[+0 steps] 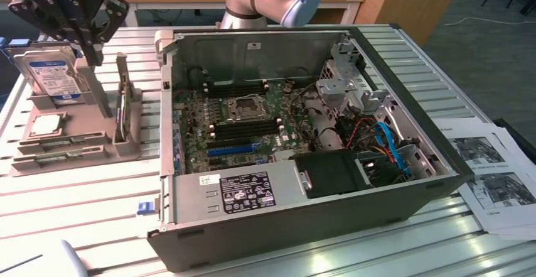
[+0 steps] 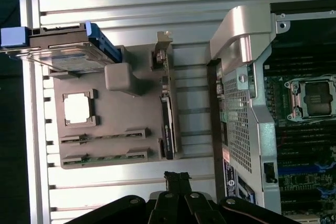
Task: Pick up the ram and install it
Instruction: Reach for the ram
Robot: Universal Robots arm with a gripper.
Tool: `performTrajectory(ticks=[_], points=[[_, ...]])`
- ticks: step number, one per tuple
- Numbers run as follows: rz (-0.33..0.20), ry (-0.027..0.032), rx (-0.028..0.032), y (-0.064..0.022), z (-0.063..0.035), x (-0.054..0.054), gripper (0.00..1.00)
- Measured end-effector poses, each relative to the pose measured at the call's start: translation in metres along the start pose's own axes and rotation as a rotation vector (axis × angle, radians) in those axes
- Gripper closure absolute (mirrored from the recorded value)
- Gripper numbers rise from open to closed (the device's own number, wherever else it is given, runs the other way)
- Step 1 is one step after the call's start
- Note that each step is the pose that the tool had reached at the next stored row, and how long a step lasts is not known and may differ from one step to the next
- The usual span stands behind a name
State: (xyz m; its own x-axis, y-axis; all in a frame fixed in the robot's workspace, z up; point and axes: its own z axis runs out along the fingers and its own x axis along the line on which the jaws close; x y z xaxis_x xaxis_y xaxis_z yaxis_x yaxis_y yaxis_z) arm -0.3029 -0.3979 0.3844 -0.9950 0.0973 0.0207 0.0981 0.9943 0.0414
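Hand [image 1: 90, 56] closed — above tray [image 1: 117, 151] — ram [image 1: 63, 142] untouched

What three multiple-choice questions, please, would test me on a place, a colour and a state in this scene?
1. The gripper hangs: A over the grey holder; B inside the computer case; C over the papers.
2. The hard drive's label is: A red; B blue and white; C yellow.
3. The fingers are: A wide open; B shut on the hard drive; C shut, empty.
Answers: A, the exterior view shows it just above the holder; B, its upright face shows it; C, the tips meet with nothing between.
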Motion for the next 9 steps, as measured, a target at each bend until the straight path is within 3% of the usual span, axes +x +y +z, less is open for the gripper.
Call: performTrajectory(ticks=[9], points=[[0.011, 0.0011, -0.0001, 0.0000, 0.0017, 0.021, 0.90]])
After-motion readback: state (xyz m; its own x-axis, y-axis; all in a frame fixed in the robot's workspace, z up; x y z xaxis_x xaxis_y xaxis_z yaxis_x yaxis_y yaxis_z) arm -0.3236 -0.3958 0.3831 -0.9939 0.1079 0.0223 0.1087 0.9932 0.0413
